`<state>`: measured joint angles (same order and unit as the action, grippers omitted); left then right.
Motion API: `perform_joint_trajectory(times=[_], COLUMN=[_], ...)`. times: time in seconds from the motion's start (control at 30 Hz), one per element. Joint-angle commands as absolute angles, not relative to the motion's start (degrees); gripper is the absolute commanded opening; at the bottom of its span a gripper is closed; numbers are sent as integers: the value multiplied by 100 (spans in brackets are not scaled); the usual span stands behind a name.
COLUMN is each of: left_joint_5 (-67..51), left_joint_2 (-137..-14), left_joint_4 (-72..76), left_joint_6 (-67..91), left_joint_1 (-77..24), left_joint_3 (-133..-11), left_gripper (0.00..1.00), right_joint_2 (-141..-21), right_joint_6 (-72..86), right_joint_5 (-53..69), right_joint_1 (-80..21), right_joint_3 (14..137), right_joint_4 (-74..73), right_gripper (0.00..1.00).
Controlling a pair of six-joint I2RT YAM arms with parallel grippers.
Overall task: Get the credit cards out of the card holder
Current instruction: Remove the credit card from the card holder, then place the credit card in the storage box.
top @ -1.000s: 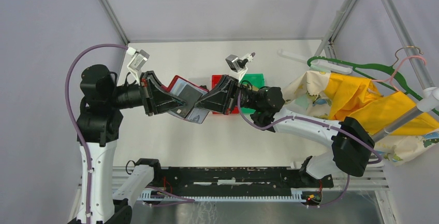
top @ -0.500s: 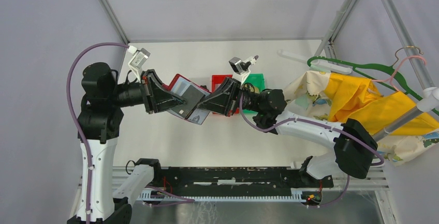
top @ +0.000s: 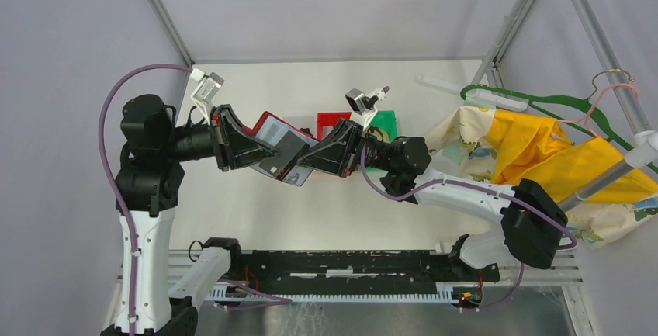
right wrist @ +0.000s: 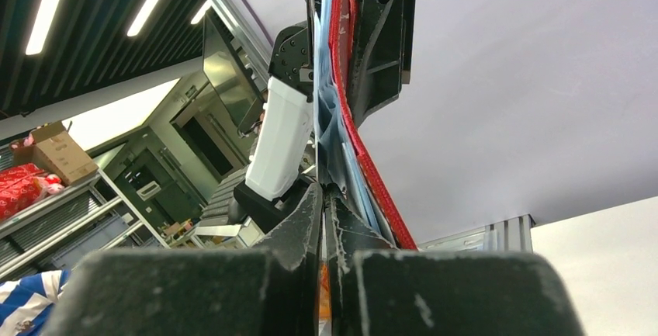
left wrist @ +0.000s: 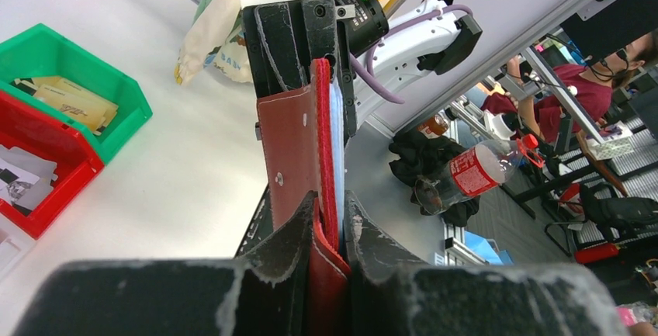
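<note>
Plainly, both tools were committed to one object. The left tool (left wrist: 330,210) was nearly closed, pinching the lower end of the red card holder (left wrist: 292,146). It held the holder open side up in the air above the counter (top: 326,204), left of centre in the top view. The right tool (right wrist: 322,190) was fully closed on a thin edge that ran up into the holder's pale blue-grey leaves. That edge looked like a credit card (top: 289,150), the dark rectangle between the two tools in the top view. Edge-on in the right wrist view, though, I could not rule out a pocket leaf.

That doubt was the main risk. If the right tool had a leaf rather than a card, pulling would drag the whole holder, and the left tool's narrow bite on the cover would likely give way or let it pivot. Even with a card in the grip, a pull off the pocket's line could make the card bind and bend. A thin, smooth card could also slide out from between the closed fingers. Either way the holder or card would drop to the counter, short of the red bin (top: 332,122) and green bin (top: 386,122) at upper centre. The fanned leaves could shed other cards too.
</note>
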<state>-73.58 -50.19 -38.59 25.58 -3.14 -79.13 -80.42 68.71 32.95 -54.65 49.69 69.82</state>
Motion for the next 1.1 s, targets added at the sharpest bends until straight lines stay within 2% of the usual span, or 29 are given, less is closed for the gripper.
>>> perform_joint_trajectory(times=[0.0,0.1,0.23,0.33,0.43,0.5,0.8,1.0,1.07], left_joint_5=[-7355,-7253,-7102,-7090,-7085,-7048,-6711,-6258,-6082], left_joint_2=[-4971,-4942,-4927,-4917,-4929,-4944,-5034,-5103,-5143], left_joint_4=[-3503,-3491,-3489,-3491,-3500,-3500,-3492,-3898,-4114], left_joint_6=[2831,2813,2828,2830,2804,2791,2669,1991,1692], left_joint_1=[-321,-316,-318,-324,-321,-324,-323,-319,-318], left_joint_3=[-8124,-8125,-8121,-8113,-8119,-8149,-8355,-8560,-8620], left_gripper=[14,4,2,2,2,2,2,2,5], right_joint_2=[-7940,-8073,-8192,-8202,-8154,-8066,-7508,-6919,-6601], right_joint_6=[6864,6902,6893,6887,6877,6823,6709,6928,6641], right_joint_5=[3265,3187,3070,2992,2963,3003,3255,4254,4394], right_joint_1=[-5566,-5641,-5694,-5695,-5696,-5687,-5384,-4478,-4092], right_joint_3=[5023,5232,5408,5389,5299,5187,4329,3666,3470], right_joint_4=[7364,7340,7318,7289,7356,7312,7069,6531,5861], right_gripper=[8,28,35,28,8,1,0,0,0])
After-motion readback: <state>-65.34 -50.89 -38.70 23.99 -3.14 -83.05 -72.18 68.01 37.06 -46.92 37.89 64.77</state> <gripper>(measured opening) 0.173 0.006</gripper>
